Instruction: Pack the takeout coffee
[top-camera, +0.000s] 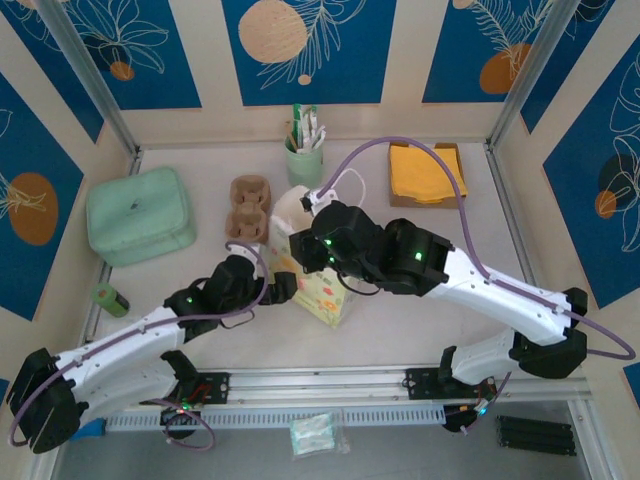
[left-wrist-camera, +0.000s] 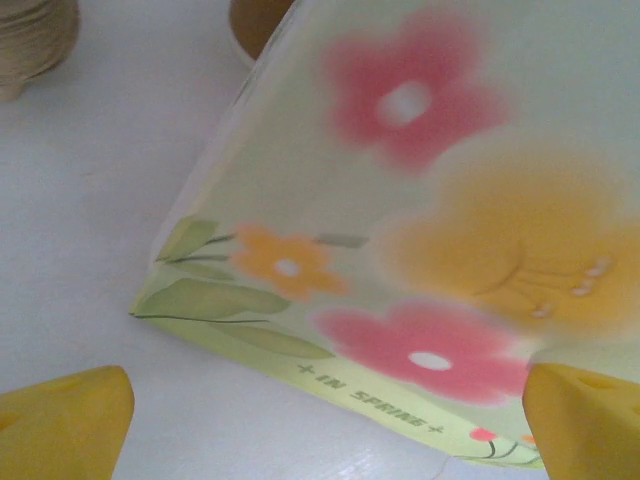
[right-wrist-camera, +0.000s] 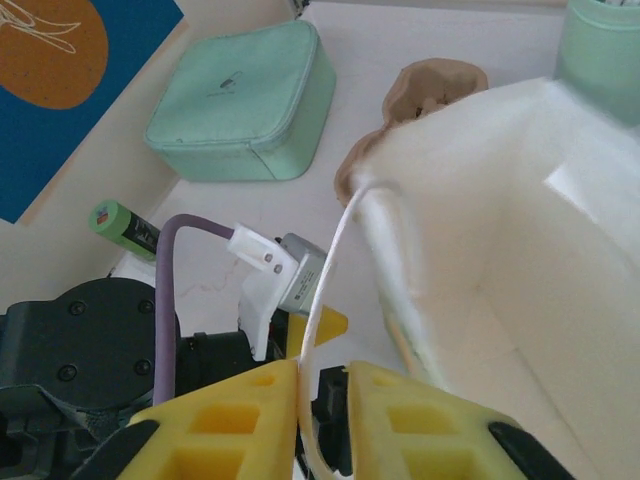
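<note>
Plainly, left fingers (left-wrist-camera: 62, 422) wide beside floral bag (left-wrist-camera: 400, 250), right fingers (right-wrist-camera: 425, 425) narrow around white handle (right-wrist-camera: 336, 248) (grip unclear).

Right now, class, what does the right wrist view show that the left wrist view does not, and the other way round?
Right wrist view, not the left: the bag's white inside, its cord handle running between the right gripper's narrowly parted fingers, a mint pouch and a small green tube. Left wrist view, not the right: the bag's flowered outside, printed IN SPRING, ahead of the left gripper's wide-open fingers. Both: the bag and the white table.
</note>
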